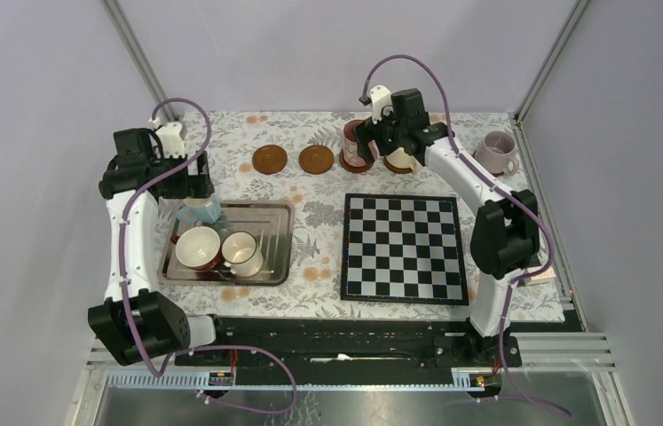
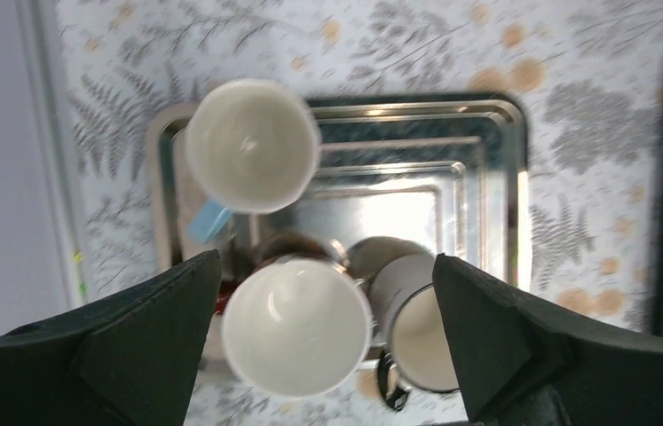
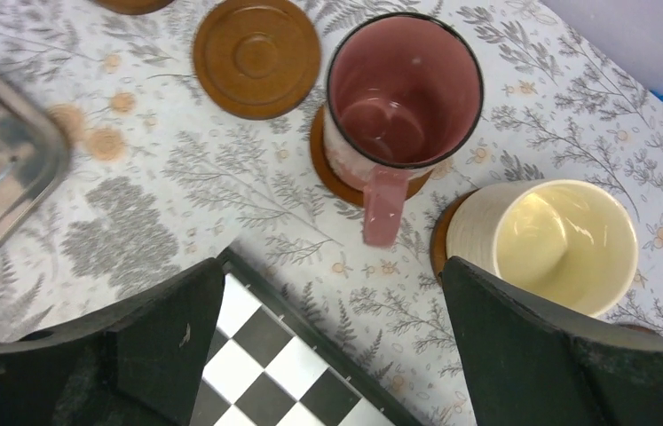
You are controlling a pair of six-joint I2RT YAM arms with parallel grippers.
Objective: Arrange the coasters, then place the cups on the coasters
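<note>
Right gripper (image 3: 329, 266) of mine stands open, apart from the pink mug (image 3: 403, 89) seated on a coaster (image 3: 332, 173) by the table's (image 3: 221, 195) far edge.

Overhead rear view, wrist cameras downward, close

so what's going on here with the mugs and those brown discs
Two robot arms are setting mugs on coasters. The pink mug and cream-yellow mug each stand on a coaster at the far side, with the right hand open above them, holding nothing. Two bare coasters lie to their left. The left hand hangs open over the tray, which holds the light blue mug, dark-red mug and white mug. The lilac mug sits far right.
</note>
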